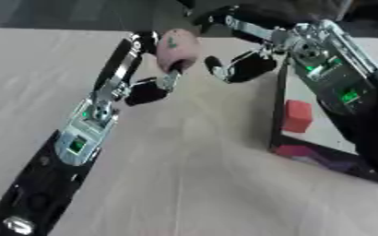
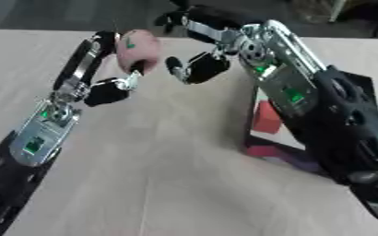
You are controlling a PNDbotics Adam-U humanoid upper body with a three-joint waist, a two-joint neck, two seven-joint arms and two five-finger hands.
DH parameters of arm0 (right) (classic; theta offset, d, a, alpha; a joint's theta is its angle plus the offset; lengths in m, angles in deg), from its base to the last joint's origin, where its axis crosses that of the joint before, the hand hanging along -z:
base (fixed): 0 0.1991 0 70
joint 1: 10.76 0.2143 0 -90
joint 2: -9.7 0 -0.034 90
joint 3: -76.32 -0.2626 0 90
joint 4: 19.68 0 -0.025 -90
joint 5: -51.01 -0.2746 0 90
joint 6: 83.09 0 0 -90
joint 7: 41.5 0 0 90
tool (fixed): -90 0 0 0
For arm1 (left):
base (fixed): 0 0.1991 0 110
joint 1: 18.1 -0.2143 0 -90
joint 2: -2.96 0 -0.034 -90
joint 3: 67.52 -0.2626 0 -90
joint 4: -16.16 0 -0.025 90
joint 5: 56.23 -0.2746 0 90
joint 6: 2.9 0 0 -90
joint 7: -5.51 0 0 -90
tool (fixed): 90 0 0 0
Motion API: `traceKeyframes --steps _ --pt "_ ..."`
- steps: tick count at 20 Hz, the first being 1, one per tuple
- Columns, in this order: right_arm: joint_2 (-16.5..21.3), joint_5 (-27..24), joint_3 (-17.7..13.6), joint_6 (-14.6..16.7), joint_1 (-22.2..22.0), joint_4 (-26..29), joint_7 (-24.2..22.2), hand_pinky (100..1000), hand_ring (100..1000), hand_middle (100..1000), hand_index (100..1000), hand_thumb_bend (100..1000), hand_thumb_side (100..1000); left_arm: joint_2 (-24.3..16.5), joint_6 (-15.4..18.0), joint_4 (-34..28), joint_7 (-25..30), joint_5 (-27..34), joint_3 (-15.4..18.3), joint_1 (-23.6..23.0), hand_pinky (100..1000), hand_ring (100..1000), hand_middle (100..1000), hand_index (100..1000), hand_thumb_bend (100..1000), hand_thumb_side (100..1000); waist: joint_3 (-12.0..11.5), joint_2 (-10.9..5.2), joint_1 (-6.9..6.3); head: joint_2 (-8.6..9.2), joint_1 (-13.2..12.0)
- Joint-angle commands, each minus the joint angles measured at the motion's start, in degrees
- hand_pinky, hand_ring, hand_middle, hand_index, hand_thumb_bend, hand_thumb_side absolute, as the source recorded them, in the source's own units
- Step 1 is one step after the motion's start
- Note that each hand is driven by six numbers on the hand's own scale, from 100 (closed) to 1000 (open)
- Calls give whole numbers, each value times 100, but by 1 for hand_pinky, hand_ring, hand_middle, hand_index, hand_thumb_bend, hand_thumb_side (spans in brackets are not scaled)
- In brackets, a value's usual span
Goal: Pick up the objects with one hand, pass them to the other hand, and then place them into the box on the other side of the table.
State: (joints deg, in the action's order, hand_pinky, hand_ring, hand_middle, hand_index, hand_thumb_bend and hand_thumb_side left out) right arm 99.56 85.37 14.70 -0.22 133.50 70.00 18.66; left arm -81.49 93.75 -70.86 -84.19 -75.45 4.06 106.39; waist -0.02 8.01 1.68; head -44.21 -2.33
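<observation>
- The left robot hand [image 1: 156,69] reaches in from the near left and is raised above the far middle of the tabletop [image 1: 192,184], with its fingers and thumb curled round a rounded pink object [image 1: 179,48].
- The pink object bears a small green mark and is held off the tabletop, between the two robot hands.
- The right robot hand [image 1: 240,64] comes in from the far right, just beside the pink object; its fingers are spread and relaxed, and it holds nothing.
- The right robot hand does not touch the pink object.
- A box [image 1: 325,126] with dark walls and a pale floor lies on the right side of the tabletop, partly under the right arm.
- A red block [image 1: 297,116] rests inside the box.
</observation>
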Motion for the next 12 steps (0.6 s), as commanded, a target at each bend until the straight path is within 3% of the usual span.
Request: traceKeyframes --steps 1,3,12 --pt "7 70 -29 46 141 13 62 951 1000 823 952 100 218 18 31 -106 46 7 -19 130 697 595 520 486 100 194 -8 -141 71 9 26" --pt "-6 68 -14 96 135 -4 24 954 1000 824 962 100 284 22 39 -108 67 6 -31 132 697 595 520 485 100 192 -12 -138 71 9 27" --pt "-49 22 -7 242 142 -56 -64 957 1000 824 971 100 367 42 83 -127 143 14 -82 153 697 595 519 485 100 187 -26 -123 73 9 43"
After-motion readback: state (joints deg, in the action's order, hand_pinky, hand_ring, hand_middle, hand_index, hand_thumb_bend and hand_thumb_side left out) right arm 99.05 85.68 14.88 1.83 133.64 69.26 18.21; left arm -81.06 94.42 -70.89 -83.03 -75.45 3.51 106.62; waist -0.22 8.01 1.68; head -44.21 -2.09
